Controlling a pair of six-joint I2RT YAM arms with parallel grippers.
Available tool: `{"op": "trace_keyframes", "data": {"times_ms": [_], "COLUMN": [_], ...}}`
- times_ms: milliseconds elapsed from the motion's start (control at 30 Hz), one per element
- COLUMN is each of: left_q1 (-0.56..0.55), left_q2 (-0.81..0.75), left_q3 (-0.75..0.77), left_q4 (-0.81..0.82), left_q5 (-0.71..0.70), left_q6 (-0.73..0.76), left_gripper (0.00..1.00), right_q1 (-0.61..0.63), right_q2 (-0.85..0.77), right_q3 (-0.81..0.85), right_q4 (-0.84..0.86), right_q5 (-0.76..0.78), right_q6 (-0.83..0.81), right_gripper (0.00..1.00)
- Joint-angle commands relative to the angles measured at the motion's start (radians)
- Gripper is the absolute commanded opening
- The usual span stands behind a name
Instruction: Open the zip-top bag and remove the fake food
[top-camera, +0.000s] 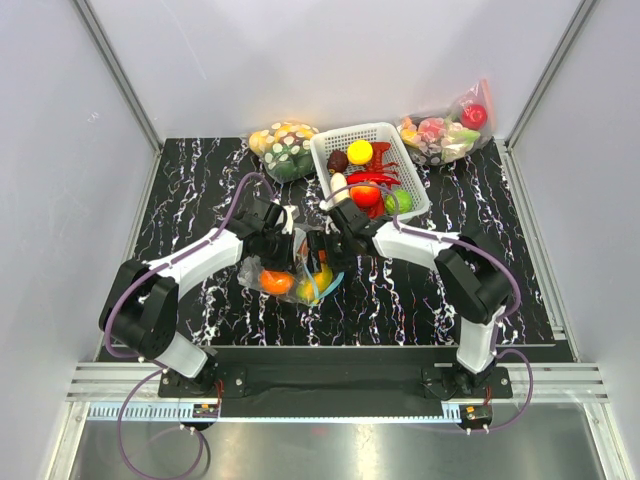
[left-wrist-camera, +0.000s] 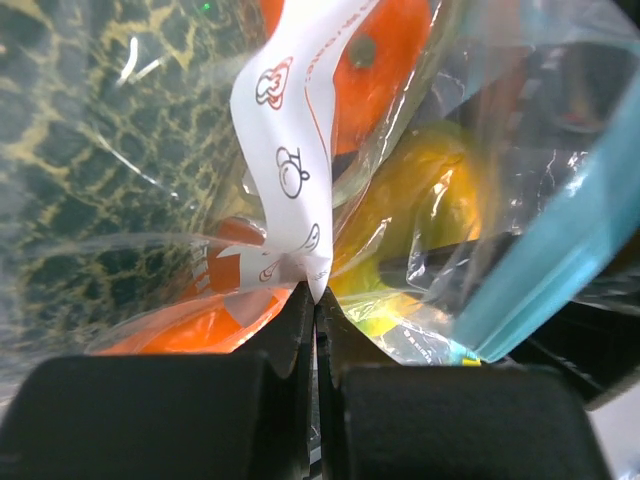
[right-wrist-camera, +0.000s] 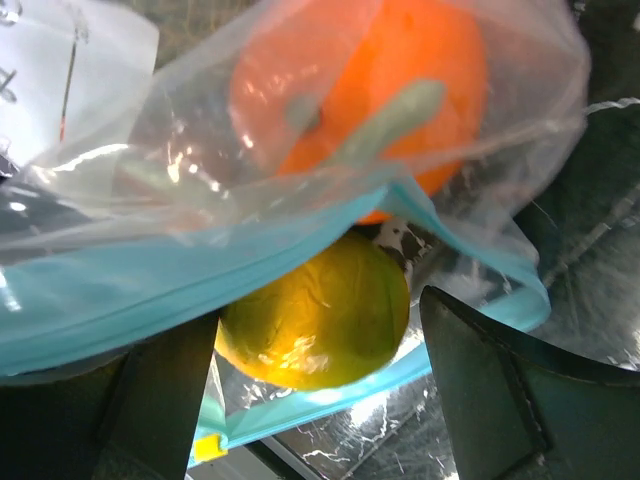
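Clamps the left tool (left-wrist-camera: 315, 300) shut on the white printed film of the clear plastic zip-top bag (top-camera: 290, 278), teal-blue zip strip along its mouth, at the middle of the black marbled worktop (top-camera: 200, 190). Spreads the right tool (right-wrist-camera: 320, 335) wide apart either side of a yellow-green rounded plastic piece (right-wrist-camera: 315, 320) between the parted zip strips. Cannot tell any contact there. Keeps a round orange plastic fruit (right-wrist-camera: 400, 80) inside the film just above.

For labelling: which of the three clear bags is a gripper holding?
The zip-top bag with the teal strip, pinched by the left gripper; the spotted-items bag and apple bag lie untouched behind.
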Motion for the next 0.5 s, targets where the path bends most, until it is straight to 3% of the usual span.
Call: {"op": "trace_keyframes", "data": {"times_ms": [0, 100, 167, 267, 367, 467], "left_q1": [0.006, 0.006, 0.006, 0.006, 0.006, 0.008], "left_q2": [-0.004, -0.001, 0.003, 0.007, 0.009, 0.004], "left_q3": [0.039, 0.036, 0.036, 0.036, 0.036, 0.029], "left_q4": [0.017, 0.020, 0.025, 0.025, 0.026, 0.029], "left_q5": [0.015, 0.021, 0.025, 0.032, 0.035, 0.035], "left_q6": [0.014, 0.014, 0.013, 0.011, 0.008, 0.005], "left_gripper": [0.00, 0.00, 0.00, 0.00, 0.00, 0.00], "right_q1": [0.005, 0.007, 0.007, 0.008, 0.008, 0.005], "right_q2": [0.035, 0.053, 0.060, 0.053, 0.011, -0.042], "right_q3": [0.048, 0.051, 0.053, 0.044, 0.012, -0.016], "right_q4": [0.000, -0.010, -0.012, -0.016, -0.010, -0.012], "right_q5": [-0.048, -0.057, -0.067, -0.053, -0.018, 0.024], "right_q6": [0.000, 0.006, 0.009, 0.014, 0.018, 0.028], "right_gripper": [0.88, 0.87, 0.81, 0.52, 0.39, 0.33]}}
